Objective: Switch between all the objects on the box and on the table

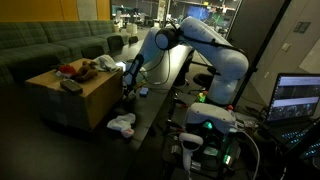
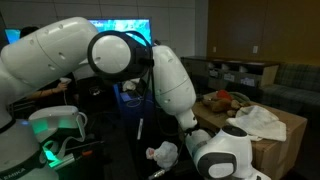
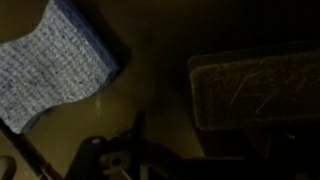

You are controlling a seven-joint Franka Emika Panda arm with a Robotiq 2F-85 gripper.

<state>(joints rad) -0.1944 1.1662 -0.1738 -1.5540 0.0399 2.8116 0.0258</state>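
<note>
The tan box point(image 1: 88, 92) carries a red soft thing point(image 1: 66, 69), a brown thing point(image 1: 88, 70), a white rag point(image 1: 104, 63) and a black block point(image 1: 71, 86). In an exterior view my gripper point(image 1: 131, 78) hangs low over the black table point(image 1: 160, 105), just off the box's corner. A small blue piece point(image 1: 143, 92) lies beside it, and a white rag point(image 1: 122, 123) sits nearer the front. The wrist view is dark: a blue textured pad point(image 3: 55, 70) lies upper left and a dark rectangular block point(image 3: 250, 95) right. My gripper point(image 3: 175, 145) stands open with nothing between its fingers.
A green sofa point(image 1: 50, 45) runs behind the box. The robot's base with green lights point(image 1: 210, 125) and a lit laptop point(image 1: 298, 98) stand at the table's near end. My own arm point(image 2: 120, 60) fills much of an exterior view; box point(image 2: 285, 135) and rag point(image 2: 258, 120) show behind.
</note>
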